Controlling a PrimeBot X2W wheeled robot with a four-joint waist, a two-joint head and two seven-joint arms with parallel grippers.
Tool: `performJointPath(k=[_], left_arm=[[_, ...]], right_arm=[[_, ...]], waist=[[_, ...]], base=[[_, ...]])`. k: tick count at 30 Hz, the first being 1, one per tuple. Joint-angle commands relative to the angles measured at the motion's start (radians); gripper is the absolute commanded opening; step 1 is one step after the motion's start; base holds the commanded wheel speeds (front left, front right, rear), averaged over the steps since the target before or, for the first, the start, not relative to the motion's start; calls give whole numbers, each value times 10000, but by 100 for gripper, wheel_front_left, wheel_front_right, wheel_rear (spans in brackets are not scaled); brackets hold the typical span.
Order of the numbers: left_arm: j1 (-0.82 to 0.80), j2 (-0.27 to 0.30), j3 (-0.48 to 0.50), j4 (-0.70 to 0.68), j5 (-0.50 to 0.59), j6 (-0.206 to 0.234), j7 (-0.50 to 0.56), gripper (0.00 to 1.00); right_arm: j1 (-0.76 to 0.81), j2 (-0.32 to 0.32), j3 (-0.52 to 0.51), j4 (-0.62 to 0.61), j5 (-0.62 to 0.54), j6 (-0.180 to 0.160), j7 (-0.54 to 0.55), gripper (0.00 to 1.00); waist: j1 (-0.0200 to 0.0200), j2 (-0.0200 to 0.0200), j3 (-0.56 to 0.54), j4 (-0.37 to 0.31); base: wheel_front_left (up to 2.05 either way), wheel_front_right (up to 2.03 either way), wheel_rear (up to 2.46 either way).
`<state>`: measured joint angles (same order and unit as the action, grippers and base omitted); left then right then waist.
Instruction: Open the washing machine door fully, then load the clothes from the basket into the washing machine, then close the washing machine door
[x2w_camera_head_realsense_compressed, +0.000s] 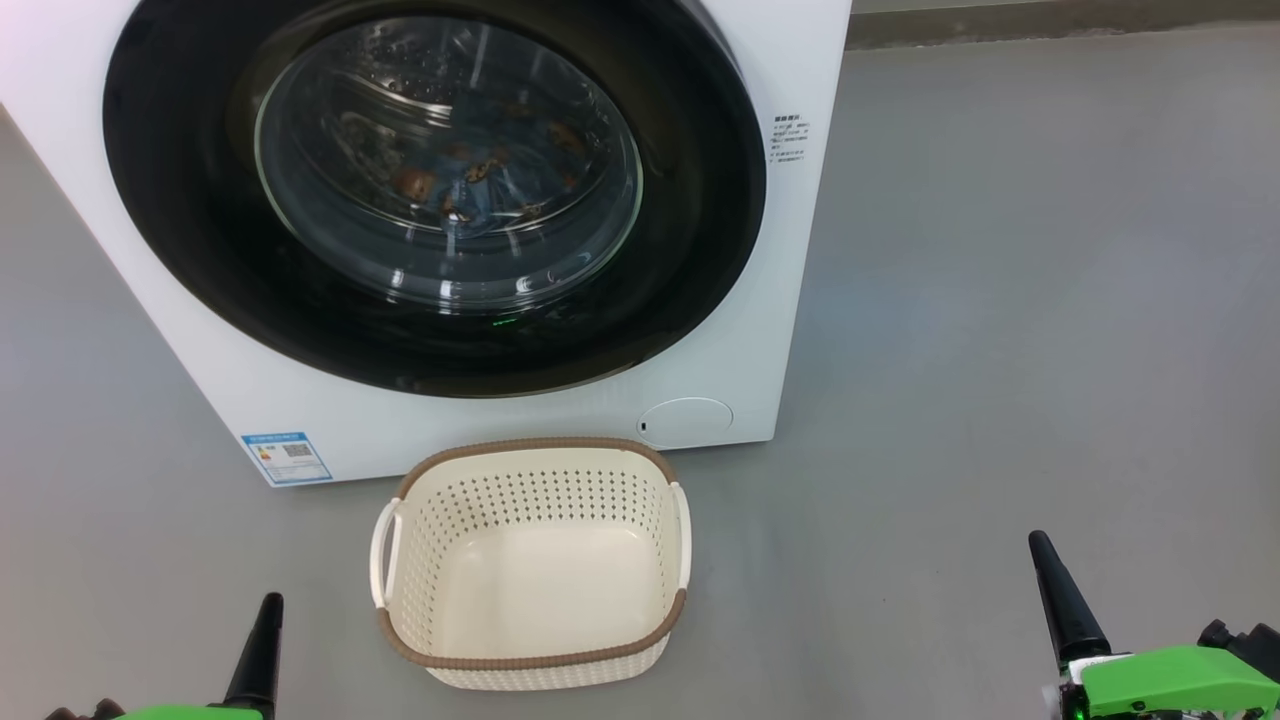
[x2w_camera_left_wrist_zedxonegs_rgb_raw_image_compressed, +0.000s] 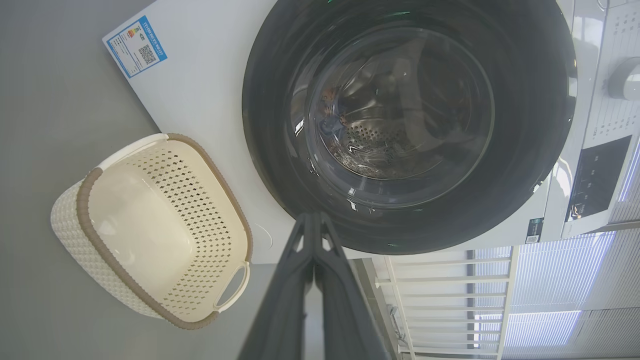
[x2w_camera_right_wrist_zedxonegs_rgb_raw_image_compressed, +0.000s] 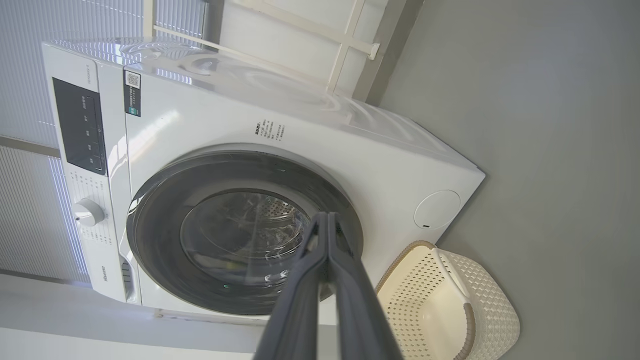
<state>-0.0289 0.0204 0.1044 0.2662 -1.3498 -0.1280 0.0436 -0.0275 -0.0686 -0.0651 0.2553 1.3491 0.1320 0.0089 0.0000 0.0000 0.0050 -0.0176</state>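
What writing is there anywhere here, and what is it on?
"Hisense": brand mark on the washing machine front.
Blue sticker: QR code, print too small.
Black print on the front: too small.
Control panel labels: too small.
Black label: QR code, text blurred.

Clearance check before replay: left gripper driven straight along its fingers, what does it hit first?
Probably the washing machine door, at its black rim: in the wrist view the shut left gripper aims there. The basket sits off that line. Depth unclear.

Washing machine (x2w_camera_head_realsense_compressed: 500, 425) top cut off — blue sticker (x2w_camera_head_realsense_compressed: 286, 457) print unreadable.
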Motion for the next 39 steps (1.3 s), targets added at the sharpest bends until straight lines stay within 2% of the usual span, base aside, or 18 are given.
performJointPath(k=[1,23,39], left_arm=[[-506,230,216,-215,-226,-24,61,0],[-790,298,96,-214,-2586,-27,698,0],[-790,298,96,-214,-2587,-27,697,0]], right_arm=[[-520,-114,138,-217,287,-3,91,0],[-773,-75,-129,-127,2894,-13,756,0],[-778,-29,-193,-123,2840,-13,807,0]], waist=[[0,0,-1,7],[0,0,-19,176],[0,0,-19,176]], base=[[0,0,0],[0,0,0],[0,0,0]])
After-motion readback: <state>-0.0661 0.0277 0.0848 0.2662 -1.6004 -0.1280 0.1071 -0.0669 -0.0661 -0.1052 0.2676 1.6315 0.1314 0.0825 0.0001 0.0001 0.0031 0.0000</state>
